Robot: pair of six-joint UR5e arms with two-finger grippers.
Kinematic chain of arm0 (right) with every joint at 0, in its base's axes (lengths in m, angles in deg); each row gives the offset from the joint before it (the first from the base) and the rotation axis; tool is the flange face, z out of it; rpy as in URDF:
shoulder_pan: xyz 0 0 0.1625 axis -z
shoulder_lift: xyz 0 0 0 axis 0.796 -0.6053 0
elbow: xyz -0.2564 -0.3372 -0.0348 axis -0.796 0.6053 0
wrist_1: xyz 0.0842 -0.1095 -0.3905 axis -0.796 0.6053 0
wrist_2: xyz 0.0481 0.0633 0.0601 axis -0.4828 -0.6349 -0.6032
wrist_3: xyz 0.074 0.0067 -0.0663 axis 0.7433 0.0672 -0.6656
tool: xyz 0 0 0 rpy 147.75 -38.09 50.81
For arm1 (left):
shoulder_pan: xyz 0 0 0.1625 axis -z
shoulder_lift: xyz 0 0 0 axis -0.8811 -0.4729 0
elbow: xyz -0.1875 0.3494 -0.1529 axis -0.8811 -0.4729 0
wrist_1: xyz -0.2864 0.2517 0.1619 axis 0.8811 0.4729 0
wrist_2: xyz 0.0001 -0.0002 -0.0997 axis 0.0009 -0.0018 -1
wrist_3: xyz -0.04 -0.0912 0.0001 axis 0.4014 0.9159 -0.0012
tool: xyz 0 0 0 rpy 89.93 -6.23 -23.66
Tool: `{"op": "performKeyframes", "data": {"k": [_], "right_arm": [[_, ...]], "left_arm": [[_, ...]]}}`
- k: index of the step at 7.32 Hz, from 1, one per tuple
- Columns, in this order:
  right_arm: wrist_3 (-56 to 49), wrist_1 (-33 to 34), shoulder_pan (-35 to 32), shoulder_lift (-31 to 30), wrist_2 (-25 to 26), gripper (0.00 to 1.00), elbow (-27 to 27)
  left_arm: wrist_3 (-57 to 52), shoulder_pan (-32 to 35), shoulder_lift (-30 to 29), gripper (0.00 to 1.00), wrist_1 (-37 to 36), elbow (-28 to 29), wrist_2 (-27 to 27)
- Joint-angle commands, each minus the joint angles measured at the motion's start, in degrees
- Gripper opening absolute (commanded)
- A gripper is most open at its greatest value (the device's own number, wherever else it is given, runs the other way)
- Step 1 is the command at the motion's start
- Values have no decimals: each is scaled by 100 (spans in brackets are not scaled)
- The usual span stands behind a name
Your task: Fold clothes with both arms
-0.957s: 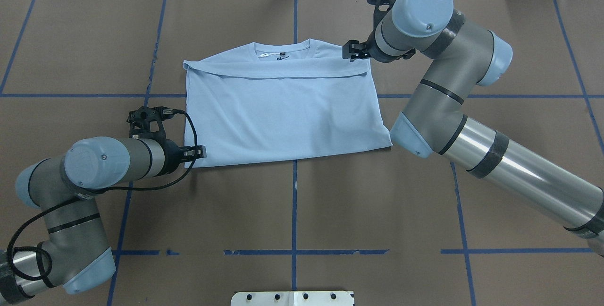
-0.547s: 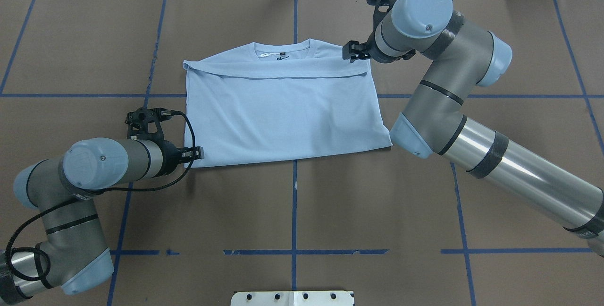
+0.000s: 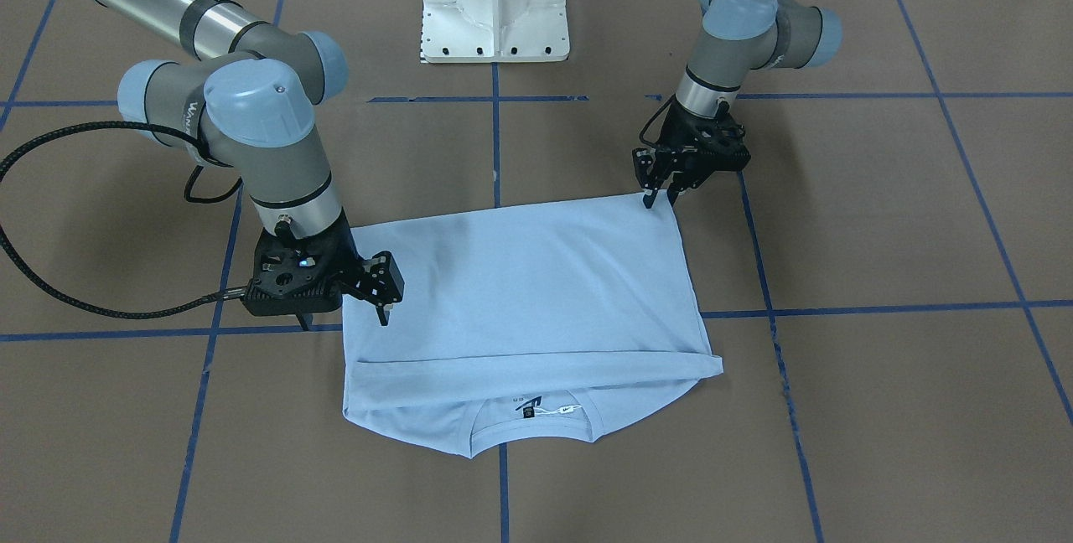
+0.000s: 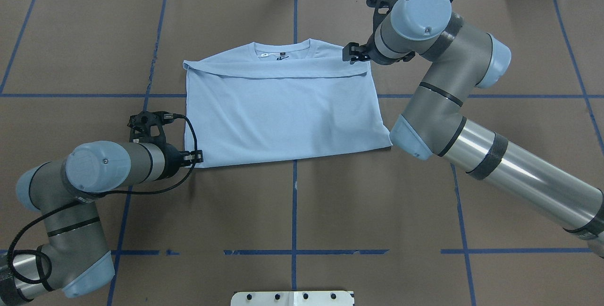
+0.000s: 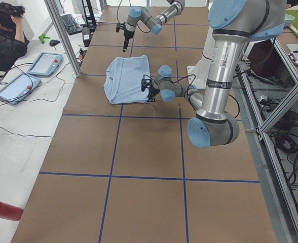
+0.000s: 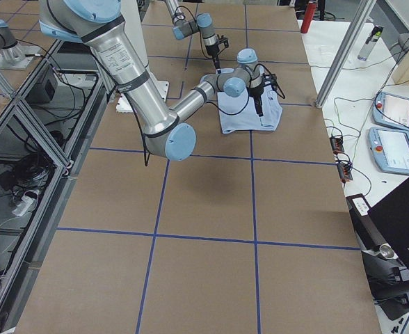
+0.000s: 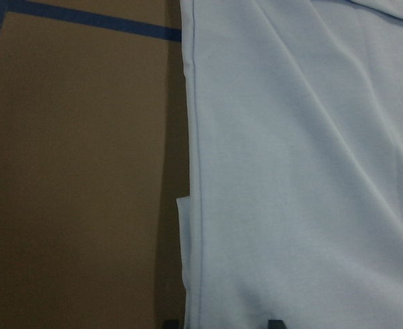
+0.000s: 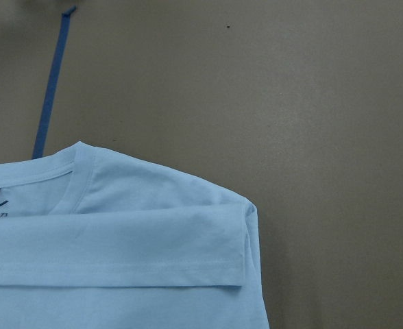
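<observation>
The light blue T-shirt point(image 4: 283, 112) lies folded flat at the table's middle, with the hem laid over the chest below the collar. Its dark neck label point(image 4: 282, 55) shows; the palm print is hidden. My left gripper point(image 4: 197, 157) is open at the shirt's near left corner; in the left wrist view its fingertips point(image 7: 275, 322) straddle the shirt's side edge point(image 7: 194, 205). My right gripper point(image 4: 348, 54) looks open and hovers at the far right shoulder corner. In the front view the left gripper point(image 3: 660, 196) and right gripper point(image 3: 384, 296) stand at opposite corners of the shirt point(image 3: 520, 283).
The brown table is crossed by blue tape lines point(image 4: 294, 211). The white pedestal base point(image 3: 495, 7) stands at the robot's side. An operator point(image 5: 4, 35), tablets point(image 5: 42, 63) and a red cylinder point(image 5: 2, 209) are on the side bench beyond the table's far edge.
The left gripper has shifted slightly toward the robot along the shirt's left edge. The right gripper has stayed in place. The shirt has not moved.
</observation>
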Motion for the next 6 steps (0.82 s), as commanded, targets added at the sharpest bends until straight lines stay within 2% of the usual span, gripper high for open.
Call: {"op": "performKeyframes", "data": {"k": [1, 3, 4, 6], "right_arm": [[4, 0, 3, -3, 7, 100, 4], [12, 0, 21, -3, 7, 100, 5], [4, 0, 21, -3, 7, 100, 22], [4, 0, 21, -3, 7, 100, 22]], "left_arm": [[-4, -3, 6, 0, 0, -18, 8], [-257, 49, 328, 0, 0, -210, -27], [-850, 249, 548, 0, 0, -325, -27], [-2106, 1213, 542, 0, 0, -21, -53]]}}
